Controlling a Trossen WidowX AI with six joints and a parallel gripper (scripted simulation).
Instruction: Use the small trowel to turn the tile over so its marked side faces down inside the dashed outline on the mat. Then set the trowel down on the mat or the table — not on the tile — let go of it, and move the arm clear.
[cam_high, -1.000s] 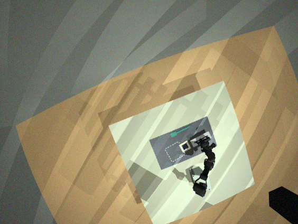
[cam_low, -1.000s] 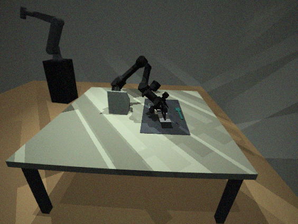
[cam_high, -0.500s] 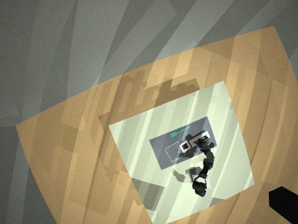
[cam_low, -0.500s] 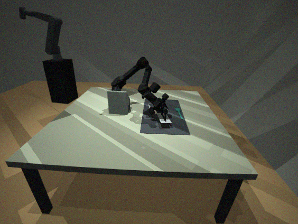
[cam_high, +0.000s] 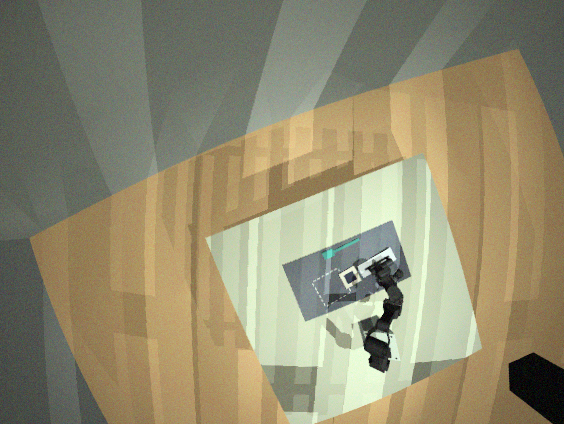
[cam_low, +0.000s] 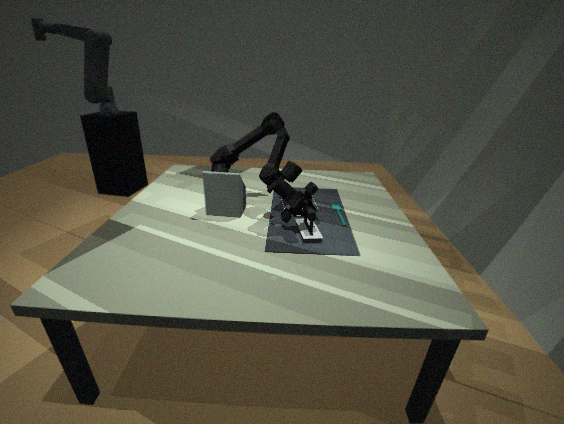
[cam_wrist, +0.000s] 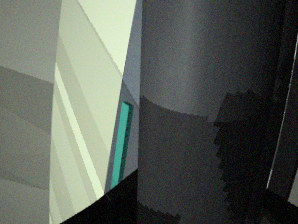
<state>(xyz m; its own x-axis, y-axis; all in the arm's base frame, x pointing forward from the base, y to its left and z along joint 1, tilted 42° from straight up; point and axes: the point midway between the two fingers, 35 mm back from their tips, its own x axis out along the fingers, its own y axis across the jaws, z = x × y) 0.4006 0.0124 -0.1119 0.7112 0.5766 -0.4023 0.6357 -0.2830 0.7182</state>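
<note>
A pale, flat rectangular trowel is over the right part of the dark mat. My gripper is shut on it from above; its fingers hide the handle. Its height above the mat is hard to tell. The tile, cream with a dark square in its middle, lies flat just beyond the trowel's left end; I cannot tell whether they touch. The dashed outline is left of the tile, close to it. The wrist view is mostly blocked by a dark shape.
A teal tool lies near the mat's long edge farthest from the arm's base. A grey upright panel stands beside the arm's base. A black pedestal with another arm stands beyond the table.
</note>
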